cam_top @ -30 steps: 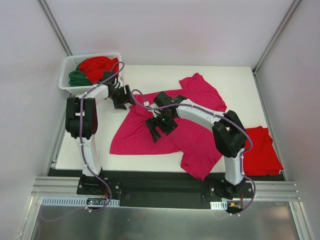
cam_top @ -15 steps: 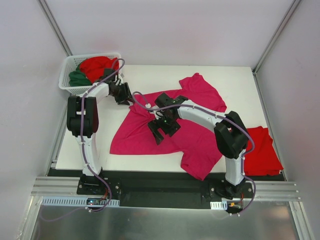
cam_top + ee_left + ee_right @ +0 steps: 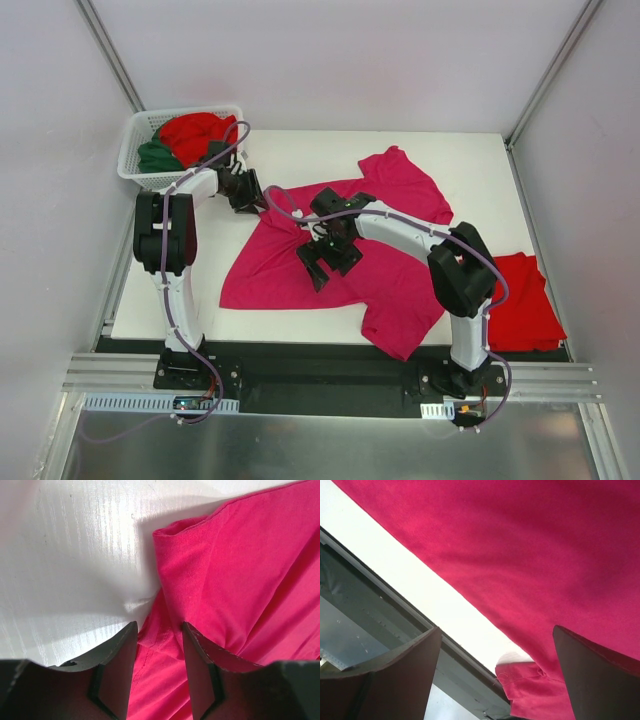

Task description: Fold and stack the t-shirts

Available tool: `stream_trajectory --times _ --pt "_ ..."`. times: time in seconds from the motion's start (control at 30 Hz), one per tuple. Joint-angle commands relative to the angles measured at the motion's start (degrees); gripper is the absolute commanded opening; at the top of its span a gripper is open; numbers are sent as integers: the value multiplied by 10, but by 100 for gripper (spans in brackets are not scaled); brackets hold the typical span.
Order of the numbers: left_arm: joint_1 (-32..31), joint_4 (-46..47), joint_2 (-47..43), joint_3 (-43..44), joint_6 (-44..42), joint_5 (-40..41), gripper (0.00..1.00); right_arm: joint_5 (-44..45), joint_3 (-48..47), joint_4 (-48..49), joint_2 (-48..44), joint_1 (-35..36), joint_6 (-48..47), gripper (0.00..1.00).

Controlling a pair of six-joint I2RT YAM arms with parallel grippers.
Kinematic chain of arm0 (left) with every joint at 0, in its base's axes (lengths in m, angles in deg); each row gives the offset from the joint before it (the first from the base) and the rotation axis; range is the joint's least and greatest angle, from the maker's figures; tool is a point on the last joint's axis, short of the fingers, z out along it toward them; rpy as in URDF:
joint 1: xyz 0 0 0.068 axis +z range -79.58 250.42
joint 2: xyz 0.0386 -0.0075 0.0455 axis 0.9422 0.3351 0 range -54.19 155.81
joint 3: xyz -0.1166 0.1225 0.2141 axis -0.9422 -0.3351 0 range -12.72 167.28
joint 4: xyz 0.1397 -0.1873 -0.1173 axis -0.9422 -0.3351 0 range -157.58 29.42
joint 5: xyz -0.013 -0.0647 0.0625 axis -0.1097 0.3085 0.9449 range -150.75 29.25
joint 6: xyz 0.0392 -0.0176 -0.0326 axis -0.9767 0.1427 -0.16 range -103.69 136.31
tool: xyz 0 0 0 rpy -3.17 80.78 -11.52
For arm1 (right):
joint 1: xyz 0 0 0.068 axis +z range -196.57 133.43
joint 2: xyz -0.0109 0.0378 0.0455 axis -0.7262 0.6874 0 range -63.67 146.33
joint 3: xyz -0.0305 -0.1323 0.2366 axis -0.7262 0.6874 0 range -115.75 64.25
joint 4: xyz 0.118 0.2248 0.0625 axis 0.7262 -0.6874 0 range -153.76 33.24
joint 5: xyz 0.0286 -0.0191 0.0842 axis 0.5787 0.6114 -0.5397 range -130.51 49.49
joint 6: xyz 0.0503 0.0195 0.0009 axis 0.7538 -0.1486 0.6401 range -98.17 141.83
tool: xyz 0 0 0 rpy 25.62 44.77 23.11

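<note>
- On the white table (image 3: pixel 300 150), the magenta t-shirt (image 3: pixel 400 280) lies spread and rumpled across the middle
- Left gripper (image 3: pixel 159 627) is narrowed, closing around the shirt's bunched far-left edge
- Right gripper (image 3: pixel 328 265) gapes wide over the shirt's middle, holding nothing

A magenta t-shirt (image 3: pixel 395 275) lies rumpled on the white table (image 3: pixel 300 155), a red t-shirt (image 3: pixel 525 300) at its right edge.
</note>
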Motion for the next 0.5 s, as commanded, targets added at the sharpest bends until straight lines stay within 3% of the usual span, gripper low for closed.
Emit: stream_trajectory --times 0.0,0.27,0.47 --pt "8 -17 -25 -13 -15 16 40 -6 6 -18 -17 1 -7 96" --pt "13 -19 -43 -31 -16 9 33 -11 14 -19 -14 1 -2 96" --pt "14 -19 -63 -44 -16 14 38 -14 14 -22 -9 4 0 96"
